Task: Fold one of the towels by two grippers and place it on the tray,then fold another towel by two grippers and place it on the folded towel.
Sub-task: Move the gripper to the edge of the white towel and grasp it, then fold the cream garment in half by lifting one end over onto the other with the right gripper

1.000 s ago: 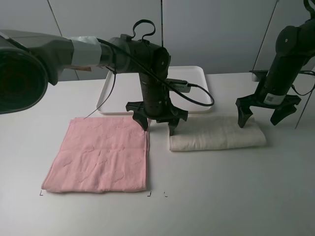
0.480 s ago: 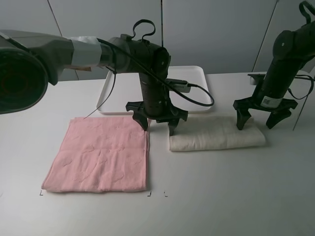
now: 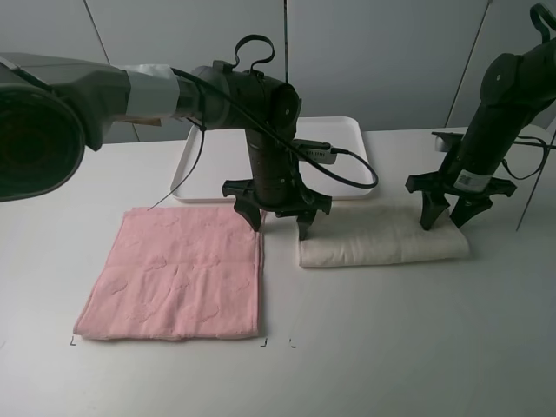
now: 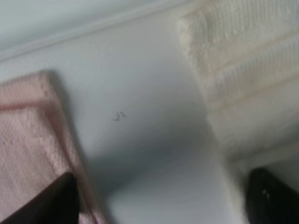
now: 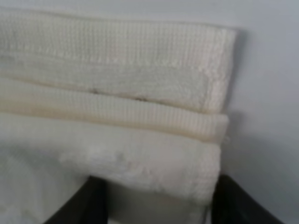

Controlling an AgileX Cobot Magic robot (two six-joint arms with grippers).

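White worktop (image 3: 391, 330): folded cream towel (image 3: 373, 241) lies beside, not on, the tray (image 3: 217, 156); left gripper (image 3: 278, 224) fingers wide at one end, right gripper (image 3: 443, 219) fingers astride the other, grip unclear; pink towel (image 3: 178, 274) unfolded.

Both black arms angle downward, fingertips pointing at the tabletop — left gripper (image 3: 278, 224) with fingers spread wide, right gripper (image 3: 444, 219) with fingers at a narrower gap.

The left arm (image 3: 269, 156) hides part of the tray (image 3: 343, 130). Both wrist views are blurry and cut off the cream towel (image 5: 117, 107).
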